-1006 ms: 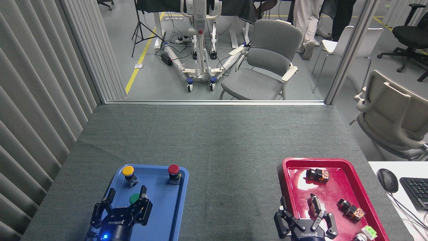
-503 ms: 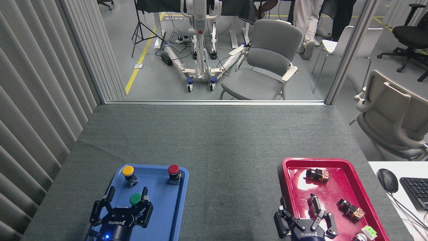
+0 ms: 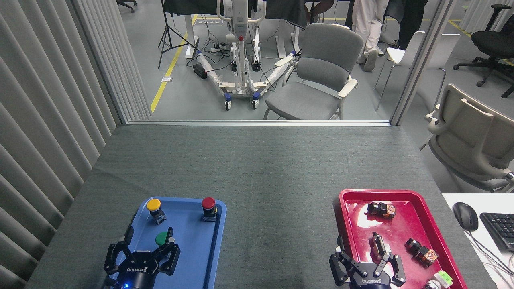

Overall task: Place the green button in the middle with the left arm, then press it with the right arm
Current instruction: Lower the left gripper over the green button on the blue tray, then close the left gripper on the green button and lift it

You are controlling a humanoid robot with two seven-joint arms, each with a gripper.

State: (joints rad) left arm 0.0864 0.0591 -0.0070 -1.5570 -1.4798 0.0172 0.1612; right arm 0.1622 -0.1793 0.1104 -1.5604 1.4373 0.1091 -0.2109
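The left gripper (image 3: 149,237), a black two-fingered claw at the end of the arm coming in from the lower left, hovers over the near end of the shallow blue plastic tray (image 3: 217,237) with its fingers (image 3: 129,235) spread wide and nothing clamped between them. The green button (image 3: 162,239), a small push-button switch with a round domed green cap, stands upright in the blue tray between those open fingers, closer to the right-hand one, and whether that finger touches it cannot be told from this angle. Just beyond the gripper's left finger stands a yellow-capped push-button (image 3: 154,208) on a short dark body, and farther off beyond its right finger, near the tray's far right corner, stands a red-capped push-button (image 3: 208,206). To the right of the left gripper, past the tray's rim, lies the middle (image 3: 277,200), a dark grey felt-like cloth table surface between the two trays. The right gripper (image 3: 367,257), a matching black claw at the lower right, also hangs with its fingers apart, holding nothing, over the left edge of a glossy red plastic tray (image 3: 401,196). A small black-and-silver switch block (image 3: 377,245) lies in that tray just ahead of it, roughly in line with the gap between its fingers, with other small dark blocks scattered farther out.
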